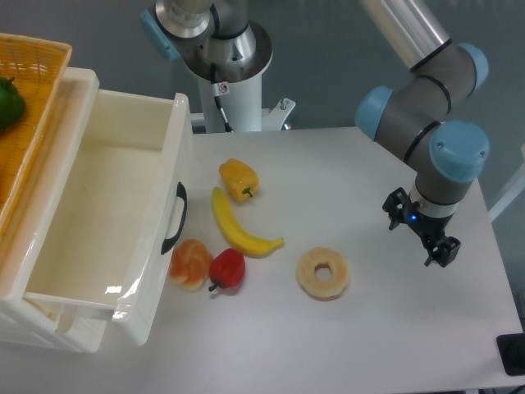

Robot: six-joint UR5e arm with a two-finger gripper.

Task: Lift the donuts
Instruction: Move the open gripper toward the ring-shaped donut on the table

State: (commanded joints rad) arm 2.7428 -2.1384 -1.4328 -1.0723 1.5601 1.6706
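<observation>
The donut [323,272] is a pale cream-tan ring with a round centre hole, lying flat on the white table [369,328] right of centre. My gripper [420,231] hangs at the right side of the table, well to the right of the donut and apart from it. Its two dark fingers [395,207] stand spread and nothing is between them.
A yellow banana [238,228], a yellow pepper [239,179], a red pepper [227,268] and an orange-pink lumpy pastry [190,263] lie left of the donut. An open white drawer [107,213] stands at the left, with an orange basket [33,90] above it holding a green item [8,103].
</observation>
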